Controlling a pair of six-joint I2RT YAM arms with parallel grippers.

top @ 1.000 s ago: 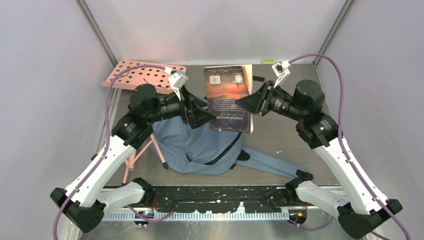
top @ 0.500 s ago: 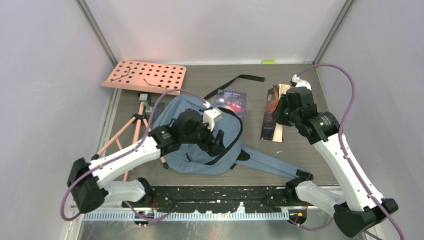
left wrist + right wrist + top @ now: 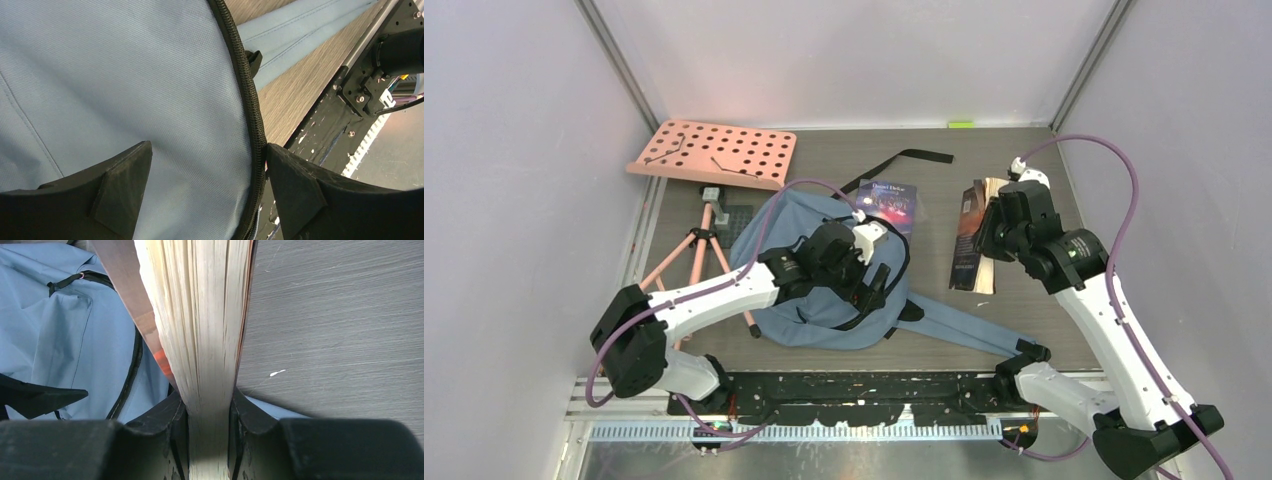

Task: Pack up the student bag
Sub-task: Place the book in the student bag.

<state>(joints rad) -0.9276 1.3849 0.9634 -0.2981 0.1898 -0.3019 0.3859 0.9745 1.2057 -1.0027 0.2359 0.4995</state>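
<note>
The student bag [image 3: 799, 310], blue-grey with black zippers, lies flat in the middle of the table. My left gripper [image 3: 876, 287] hangs low over the bag's right side, open. In the left wrist view its jaws [image 3: 207, 157] straddle the blue fabric [image 3: 125, 75] and the black zipper edge [image 3: 248, 95]. My right gripper [image 3: 987, 232] is shut on a thick paperback book [image 3: 968, 245], held edge-on to the right of the bag. The right wrist view shows the pages [image 3: 205, 315] clamped between both fingers [image 3: 209, 407]. A second, dark-blue book [image 3: 890, 200] lies at the bag's far edge.
A pink perforated board [image 3: 714, 152] lies at the back left, with a pink-legged tripod [image 3: 692, 252] beside the bag. A black strap [image 3: 904, 158] trails toward the back. The padded shoulder strap [image 3: 969, 332] runs to the right arm's base. A black rail [image 3: 874, 402] lines the near edge.
The right arm lowered the book from flat near the camera to edge-on right of the bag. The left arm dropped onto the bag and slid right, its jaws a little wider.
</note>
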